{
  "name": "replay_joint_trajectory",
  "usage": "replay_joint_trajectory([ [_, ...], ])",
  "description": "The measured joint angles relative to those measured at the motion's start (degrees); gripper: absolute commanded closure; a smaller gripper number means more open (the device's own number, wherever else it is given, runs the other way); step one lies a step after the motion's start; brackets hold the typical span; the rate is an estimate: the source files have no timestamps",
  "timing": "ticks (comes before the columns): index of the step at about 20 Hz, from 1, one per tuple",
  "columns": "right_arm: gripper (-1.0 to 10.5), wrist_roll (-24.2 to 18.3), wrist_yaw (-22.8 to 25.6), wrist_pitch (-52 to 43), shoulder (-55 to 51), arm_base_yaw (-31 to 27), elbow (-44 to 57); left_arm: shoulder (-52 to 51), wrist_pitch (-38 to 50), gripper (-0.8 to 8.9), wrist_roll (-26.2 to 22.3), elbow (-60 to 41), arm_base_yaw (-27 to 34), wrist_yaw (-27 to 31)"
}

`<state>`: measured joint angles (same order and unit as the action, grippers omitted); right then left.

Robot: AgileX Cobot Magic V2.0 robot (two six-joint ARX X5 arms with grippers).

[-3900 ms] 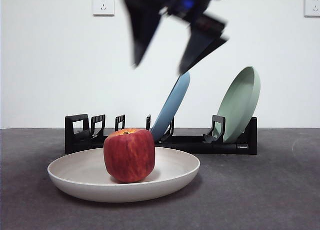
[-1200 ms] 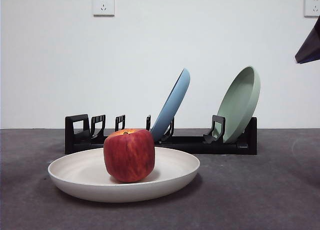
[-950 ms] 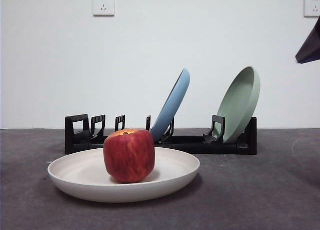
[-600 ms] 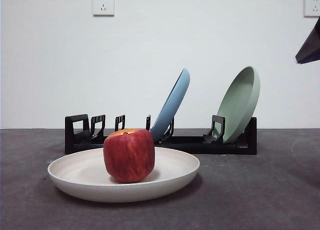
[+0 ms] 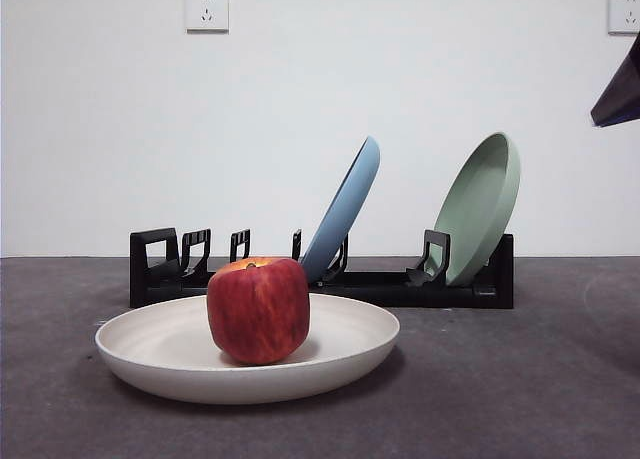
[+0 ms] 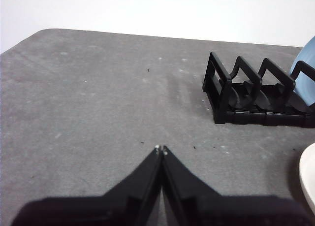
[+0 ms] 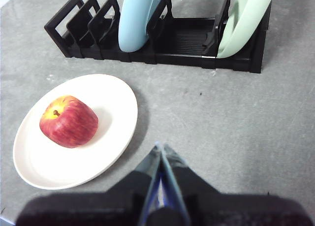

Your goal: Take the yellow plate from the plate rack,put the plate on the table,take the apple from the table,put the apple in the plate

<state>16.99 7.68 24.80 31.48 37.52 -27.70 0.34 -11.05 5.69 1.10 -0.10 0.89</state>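
The cream yellow plate (image 5: 340, 351) lies flat on the dark grey table (image 5: 520, 379) in front of the black plate rack (image 5: 390, 284). The red apple (image 5: 258, 309) sits upright in the plate. In the right wrist view the plate (image 7: 113, 103) holds the apple (image 7: 68, 121), and the rack (image 7: 182, 41) stands behind it. My right gripper (image 7: 161, 147) is shut and empty, held above the table beside the plate. My left gripper (image 6: 161, 149) is shut and empty over bare table, apart from the rack's loop end (image 6: 219, 90).
A light blue plate (image 5: 345, 209) and a pale green plate (image 5: 482, 207) stand tilted in the rack. A black arm tip (image 5: 620, 91) shows at the upper right edge of the front view. Two wall sockets are on the white wall behind.
An arm that hung above the rack 3.2 s ago has moved to the right edge of the front view. Over the last second nothing has moved.
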Motion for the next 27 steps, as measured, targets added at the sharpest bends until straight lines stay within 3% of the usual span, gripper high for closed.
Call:
replay_joint_trajectory([
  [19, 9.5, -0.37, 0.04, 1.22, -1.49, -0.63, 0.00, 0.00, 0.09, 8.16, -0.11, 0.00, 0.00, -0.55],
  [24, 9.5, -8.74, -0.35, -1.07, -10.54, -11.50, 2.34, 0.00, 0.09, 8.16, -0.11, 0.00, 0.00, -0.59],
  [27, 9.5, -12.09, -6.08, -6.32, -18.05, -20.87, 8.87, 0.00, 0.11, 8.17, -0.11, 0.00, 0.00, -0.59],
])
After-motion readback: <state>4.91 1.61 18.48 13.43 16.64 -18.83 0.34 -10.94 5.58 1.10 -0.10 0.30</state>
